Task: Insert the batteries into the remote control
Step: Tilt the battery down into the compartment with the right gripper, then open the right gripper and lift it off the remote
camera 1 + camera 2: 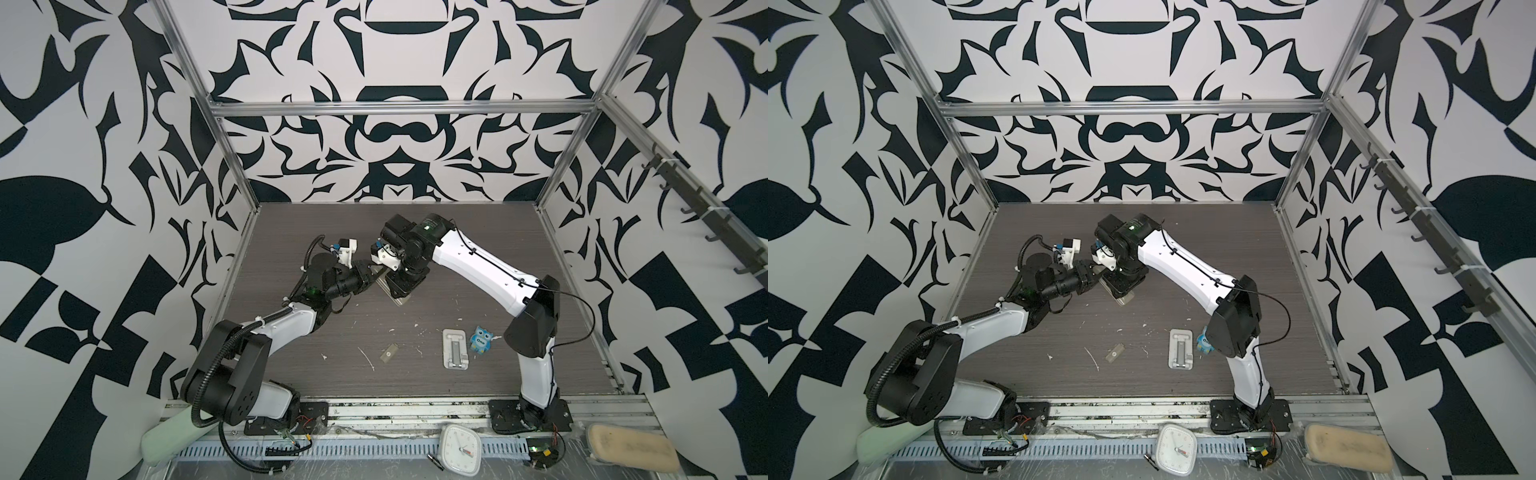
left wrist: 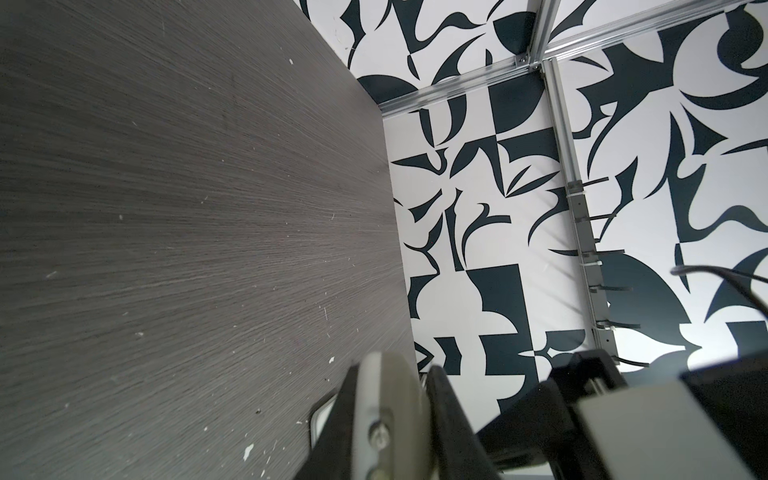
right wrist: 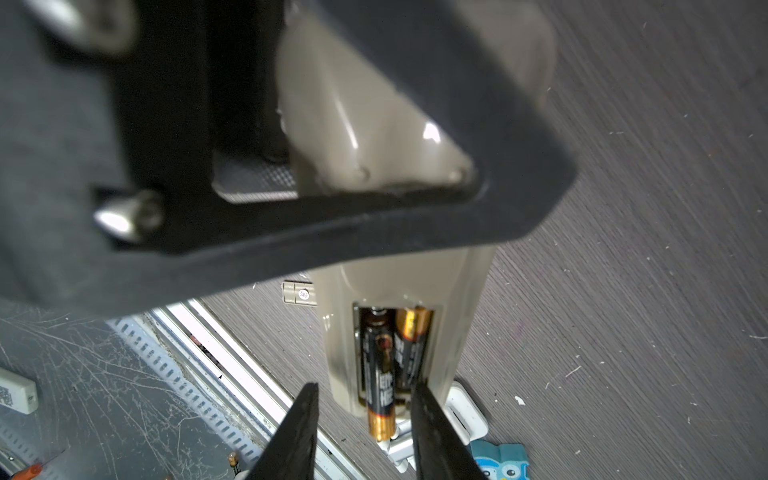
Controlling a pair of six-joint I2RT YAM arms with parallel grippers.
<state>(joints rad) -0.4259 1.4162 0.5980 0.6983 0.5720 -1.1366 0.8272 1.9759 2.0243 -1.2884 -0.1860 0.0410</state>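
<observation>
The left gripper pinches the remote control edge-on, black fingers either side; grey table runs beside the remote, patterned wall beyond it.

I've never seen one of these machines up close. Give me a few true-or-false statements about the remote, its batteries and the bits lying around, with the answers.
1. Two batteries lie in the open bay of the remote control, one poking past its end. True.
2. The cover is clipped over the bay. False: it lies loose on the table, apart from the remote control.
3. The left pincer grips the remote control. True.
4. The right pincer is clamped shut. False: its jaws stand apart, either side of the batteries.
5. The blue owl stands on the clock. False: it stands on the table beside the stand; the clock lies off the table, in front.
</observation>
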